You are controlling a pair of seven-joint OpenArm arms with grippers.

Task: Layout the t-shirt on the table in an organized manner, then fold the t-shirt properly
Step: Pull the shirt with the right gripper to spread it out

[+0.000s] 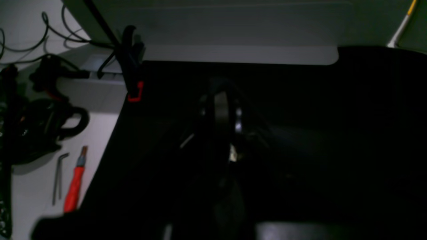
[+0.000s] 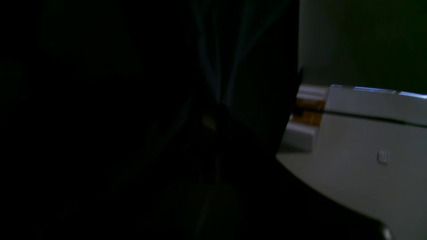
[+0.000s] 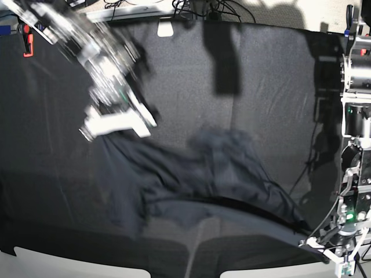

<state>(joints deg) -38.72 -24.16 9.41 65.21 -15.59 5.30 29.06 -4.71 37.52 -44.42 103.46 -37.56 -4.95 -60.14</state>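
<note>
Your dark navy-grey soft fabric t-shirt (image 3: 220,174) lies crumpled near the middle of the large table covered in black textured cloth (image 3: 278,75), bunched in loose folds rather than spread flat. One stretch of the t-shirt runs up and away from the heap toward the right gripper (image 3: 113,128), which hangs above the table on the side of the heap that shows at the left of the base view; its white jaws are closed, and the fabric seems to rise to them, though motion blur keeps you from seeing the pinch itself. In the right wrist view, dark cloth (image 2: 227,66) hangs in vertical folds right at the camera, which fits a hold on the t-shirt. The left gripper (image 3: 339,260) is held well above the table's near corner on the other side of the heap, closed, with a taut edge of the t-shirt drawn toward it. The left wrist view is too dark to confirm contact. Beyond the table's edge in that view, a red-handled tool (image 1: 75,186) and a bent grey hex key (image 1: 59,176) lie on a pale surface.
</note>
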